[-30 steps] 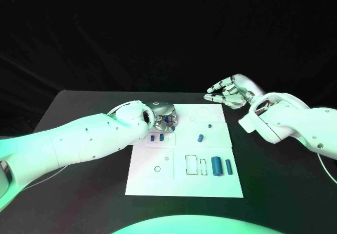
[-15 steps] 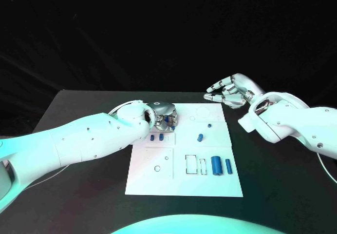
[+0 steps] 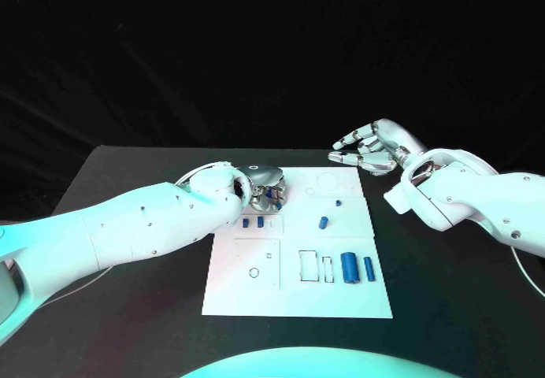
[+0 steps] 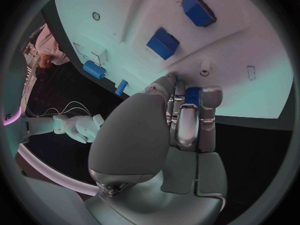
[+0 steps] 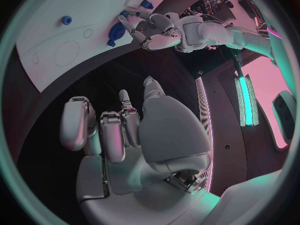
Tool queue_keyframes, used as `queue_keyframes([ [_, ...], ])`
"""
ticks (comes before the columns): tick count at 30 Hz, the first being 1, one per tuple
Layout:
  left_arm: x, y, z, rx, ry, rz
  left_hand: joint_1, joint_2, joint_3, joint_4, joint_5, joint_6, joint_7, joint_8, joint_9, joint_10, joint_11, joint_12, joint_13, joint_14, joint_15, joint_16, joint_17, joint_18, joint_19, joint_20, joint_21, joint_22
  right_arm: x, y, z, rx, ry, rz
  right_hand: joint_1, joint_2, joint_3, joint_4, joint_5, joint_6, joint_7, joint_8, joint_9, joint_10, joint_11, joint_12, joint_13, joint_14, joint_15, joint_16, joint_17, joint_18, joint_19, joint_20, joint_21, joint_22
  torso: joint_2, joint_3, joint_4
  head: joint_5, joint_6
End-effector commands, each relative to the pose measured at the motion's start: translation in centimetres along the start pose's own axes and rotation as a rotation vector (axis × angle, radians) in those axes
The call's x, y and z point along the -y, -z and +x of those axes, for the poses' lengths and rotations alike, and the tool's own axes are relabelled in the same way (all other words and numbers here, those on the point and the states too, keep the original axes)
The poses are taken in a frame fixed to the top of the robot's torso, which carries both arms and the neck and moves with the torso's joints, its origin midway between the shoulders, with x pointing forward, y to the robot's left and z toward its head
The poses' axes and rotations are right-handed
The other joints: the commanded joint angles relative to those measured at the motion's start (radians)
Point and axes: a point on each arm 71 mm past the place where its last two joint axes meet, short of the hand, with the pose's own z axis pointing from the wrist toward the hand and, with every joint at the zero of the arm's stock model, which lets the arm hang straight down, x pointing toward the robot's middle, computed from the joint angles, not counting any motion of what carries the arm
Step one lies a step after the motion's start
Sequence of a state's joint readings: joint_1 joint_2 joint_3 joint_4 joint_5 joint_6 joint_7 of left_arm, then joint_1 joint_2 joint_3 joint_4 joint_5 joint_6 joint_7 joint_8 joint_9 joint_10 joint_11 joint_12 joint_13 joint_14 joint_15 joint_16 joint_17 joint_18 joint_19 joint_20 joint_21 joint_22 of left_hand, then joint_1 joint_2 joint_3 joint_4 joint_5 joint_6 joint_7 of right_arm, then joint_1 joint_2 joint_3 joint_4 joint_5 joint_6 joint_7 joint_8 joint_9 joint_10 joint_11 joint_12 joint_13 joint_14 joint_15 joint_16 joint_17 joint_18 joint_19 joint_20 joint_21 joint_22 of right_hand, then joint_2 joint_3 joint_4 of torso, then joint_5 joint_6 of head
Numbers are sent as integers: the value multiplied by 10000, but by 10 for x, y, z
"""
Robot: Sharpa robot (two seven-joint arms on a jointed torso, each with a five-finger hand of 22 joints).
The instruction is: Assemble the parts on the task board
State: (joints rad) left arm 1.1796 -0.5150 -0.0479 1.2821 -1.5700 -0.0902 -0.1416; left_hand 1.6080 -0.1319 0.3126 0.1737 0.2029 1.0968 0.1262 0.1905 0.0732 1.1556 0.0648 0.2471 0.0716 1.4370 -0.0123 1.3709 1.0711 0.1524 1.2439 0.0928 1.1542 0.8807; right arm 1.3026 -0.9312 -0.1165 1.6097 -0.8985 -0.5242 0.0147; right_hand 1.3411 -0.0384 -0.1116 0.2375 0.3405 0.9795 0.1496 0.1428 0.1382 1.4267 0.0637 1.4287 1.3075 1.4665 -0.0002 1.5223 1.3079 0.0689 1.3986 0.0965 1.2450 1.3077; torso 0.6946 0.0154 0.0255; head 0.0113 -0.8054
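Observation:
The white task board (image 3: 298, 295) lies in the middle of the black table. My left hand (image 3: 267, 189) is low over its far left part, and its fingertips (image 4: 209, 94) pinch a small blue part (image 4: 192, 94) right at the board's surface (image 4: 250, 45). The right wrist view looks across at the same hand (image 5: 150, 30) with blue (image 5: 114, 33) at its fingers. My right hand (image 3: 369, 147) hovers off the board's far right corner, fingers (image 5: 112, 130) apart and loosely bent, holding nothing.
Two blue blocks (image 3: 253, 223) sit just in front of my left hand. Two small blue pieces (image 3: 325, 222) lie mid-board, and a thick blue cylinder (image 3: 351, 268) and a thin one (image 3: 369, 268) lie at the near right. A white peg (image 4: 204, 67) stands by my left fingertips.

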Motion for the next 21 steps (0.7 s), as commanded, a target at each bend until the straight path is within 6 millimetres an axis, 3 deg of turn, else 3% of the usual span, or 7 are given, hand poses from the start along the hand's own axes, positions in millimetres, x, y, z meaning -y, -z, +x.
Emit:
queue_keyframes([
  [1,-1,0,5,-370,6,-94,109,-14,344,-148,50,108,5,-117,21,158,18,-178,-16,97,5,49,-20,-161,67,-17,91,62,-1,0,1,-103,10,-99,-71,21,-52,-11,54,-39,-42,47,-15,-49,5,-29,988,776,-86,-28,1582,108,-76,9,-22,180,1,1,0,6,1],
  [7,-2,0,4,-212,159,-91,-352,-297,1075,-426,14,317,33,-361,33,509,25,-704,-7,105,13,77,-72,-170,45,8,254,222,-1,0,1,-96,11,-105,-69,28,-53,-14,63,-34,-44,54,-14,-56,3,-37,980,772,-87,-37,1565,111,-83,9,-39,170,-6,-1,4,17,4],
  [14,-4,3,1,-15,743,-67,-990,-514,1096,-333,-12,374,27,-506,41,587,28,-991,5,81,50,51,-201,-168,21,27,268,229,-1,0,1,-73,16,-91,-69,28,-53,-14,63,-34,-44,54,-14,-56,3,-37,980,772,-87,-37,1565,111,-83,9,-39,170,-5,-5,3,1,63],
  [21,-9,9,-3,294,1266,-74,-1075,-544,1104,-340,-13,419,22,-523,51,648,19,-1032,20,95,41,67,-180,-172,45,19,294,269,1,1,-1,-31,31,-58,-67,35,-53,-17,78,-32,-44,58,-14,-51,2,-32,985,773,-88,-35,1571,109,-78,8,-34,176,-13,-1,15,-21,83],
])
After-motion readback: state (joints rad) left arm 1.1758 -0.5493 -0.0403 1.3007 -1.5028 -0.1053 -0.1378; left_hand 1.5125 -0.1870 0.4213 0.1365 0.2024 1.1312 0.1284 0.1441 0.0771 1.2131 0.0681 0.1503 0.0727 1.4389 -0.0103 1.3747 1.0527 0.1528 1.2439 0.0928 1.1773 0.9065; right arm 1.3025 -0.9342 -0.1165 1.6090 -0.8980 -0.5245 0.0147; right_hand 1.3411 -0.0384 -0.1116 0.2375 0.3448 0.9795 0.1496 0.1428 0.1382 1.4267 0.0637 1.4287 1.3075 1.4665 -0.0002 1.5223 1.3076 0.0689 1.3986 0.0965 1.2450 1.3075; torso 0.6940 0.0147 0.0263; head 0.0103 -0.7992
